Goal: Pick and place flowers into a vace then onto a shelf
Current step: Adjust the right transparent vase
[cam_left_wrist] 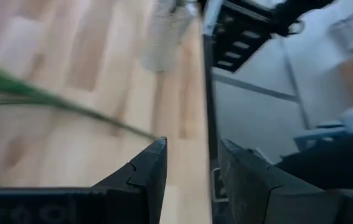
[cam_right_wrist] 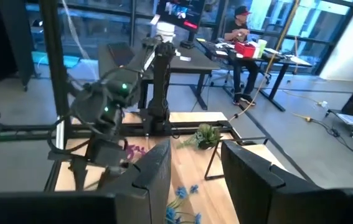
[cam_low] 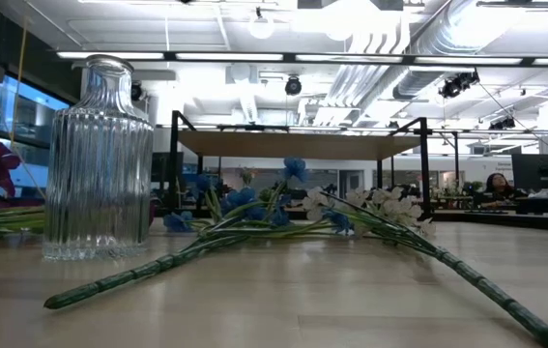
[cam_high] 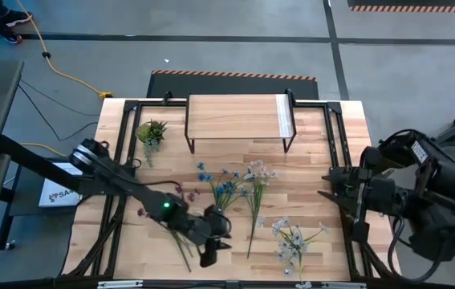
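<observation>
The flowers lie loose on the wooden table: a blue spray (cam_high: pixel 224 189), a white one (cam_high: pixel 257 172) and a pale one (cam_high: pixel 293 238), with purple blossoms (cam_high: pixel 176 193) by my left arm. In the low view a ribbed glass vase (cam_low: pixel 100 159) stands upright on its base at the left, nothing in it. The shelf (cam_high: pixel 239 116) stands at the far middle on black legs. My left gripper (cam_high: pixel 211 254) hovers open over the table's near edge, nothing between its fingers (cam_left_wrist: pixel 154 165); a green stem (cam_left_wrist: pixel 39 96) lies beside it. My right gripper (cam_high: pixel 325 193) is open, raised at the table's right edge.
A small green potted plant (cam_high: pixel 151 132) stands left of the shelf. Black frame rails (cam_high: pixel 335 144) run along the table's sides. People sit at desks (cam_right_wrist: pixel 241 37) in the room beyond the table. Bare wood lies between the flowers and the shelf.
</observation>
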`<state>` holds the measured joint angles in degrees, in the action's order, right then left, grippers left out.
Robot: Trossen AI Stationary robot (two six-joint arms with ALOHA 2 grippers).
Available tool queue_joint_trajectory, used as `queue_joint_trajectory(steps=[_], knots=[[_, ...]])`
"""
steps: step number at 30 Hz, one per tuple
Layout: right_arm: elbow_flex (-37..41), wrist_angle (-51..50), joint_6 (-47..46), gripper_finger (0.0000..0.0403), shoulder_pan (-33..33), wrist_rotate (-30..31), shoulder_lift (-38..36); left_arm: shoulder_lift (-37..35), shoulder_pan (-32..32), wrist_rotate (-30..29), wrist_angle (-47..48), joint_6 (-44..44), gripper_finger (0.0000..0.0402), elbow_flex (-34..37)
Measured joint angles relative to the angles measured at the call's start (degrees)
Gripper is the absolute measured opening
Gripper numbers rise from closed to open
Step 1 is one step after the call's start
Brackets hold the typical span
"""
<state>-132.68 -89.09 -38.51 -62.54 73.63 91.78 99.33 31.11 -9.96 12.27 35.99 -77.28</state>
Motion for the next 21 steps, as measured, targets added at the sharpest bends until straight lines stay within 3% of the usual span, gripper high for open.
queue_joint_trajectory(steps=[11,21], knots=[[0.0,0.21,4.03,0.0134,-0.11,-1.31,-0.4,5.92,-5.4,11.46,-12.74,-3.89,0.0179,-0.04],[0.0,0.21,6.0,0.0134,-0.11,-1.39,-0.4,9.64,-6.54,11.48,-18.88,-6.39,0.0179,0.0]])
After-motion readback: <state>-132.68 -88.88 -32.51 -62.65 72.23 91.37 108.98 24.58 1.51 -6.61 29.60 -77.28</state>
